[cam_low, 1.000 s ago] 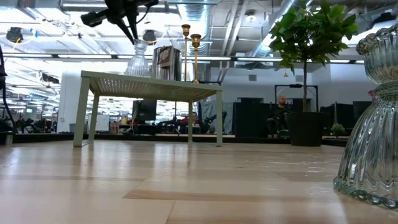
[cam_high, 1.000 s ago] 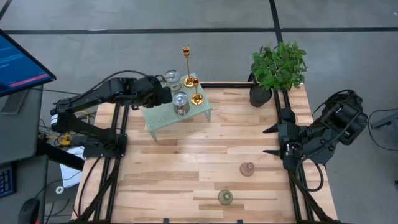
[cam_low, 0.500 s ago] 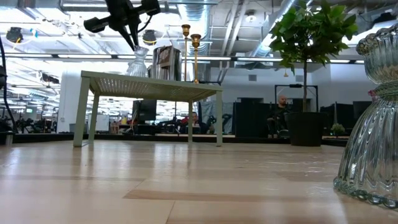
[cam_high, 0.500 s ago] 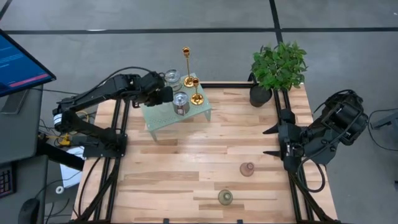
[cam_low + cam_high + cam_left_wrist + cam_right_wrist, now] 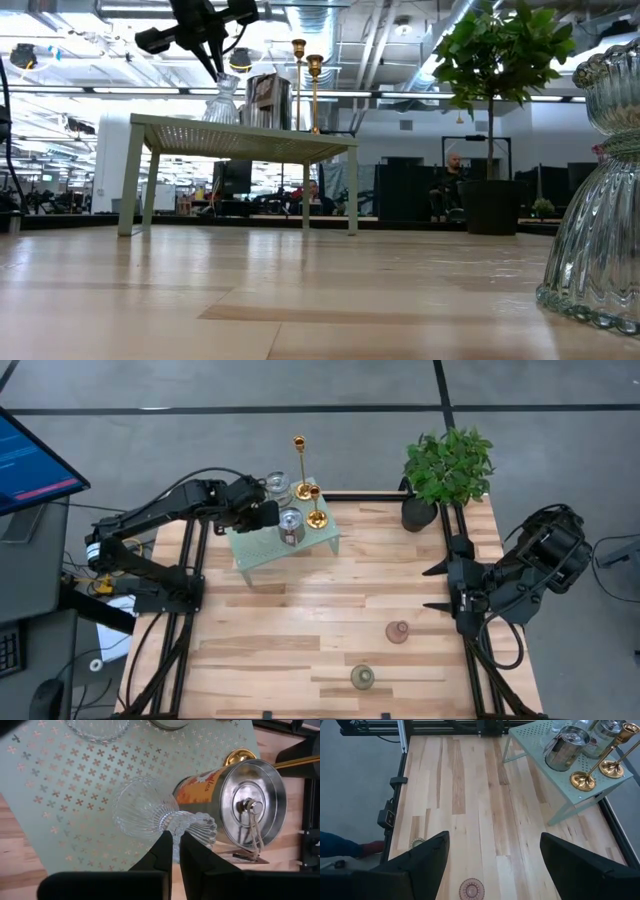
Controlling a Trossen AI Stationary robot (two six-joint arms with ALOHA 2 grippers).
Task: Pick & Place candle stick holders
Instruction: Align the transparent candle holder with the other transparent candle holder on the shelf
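Pinching shut on the rim of a clear ribbed glass holder, the left gripper [image 5: 266,515] sits in the high view over the mint-green rack [image 5: 262,555] at eleven o'clock on the table, a shade further back than a second ago; the pink glass holder [image 5: 397,631] at four o'clock and the greenish one [image 5: 362,677] at five o'clock lie untouched, and the right gripper [image 5: 440,586] waits wide open at three o'clock. In the low view the ribbed glass holder [image 5: 224,101] now leans under the left gripper where it stood upright before, probably the start of a lift. In the left wrist view the fingers [image 5: 162,851] grip its rim narrowly, the glass tipped against the silvery metal cup [image 5: 250,805]; it risks nudging that cup. In the right wrist view the splayed fingers [image 5: 420,862] hold nothing.
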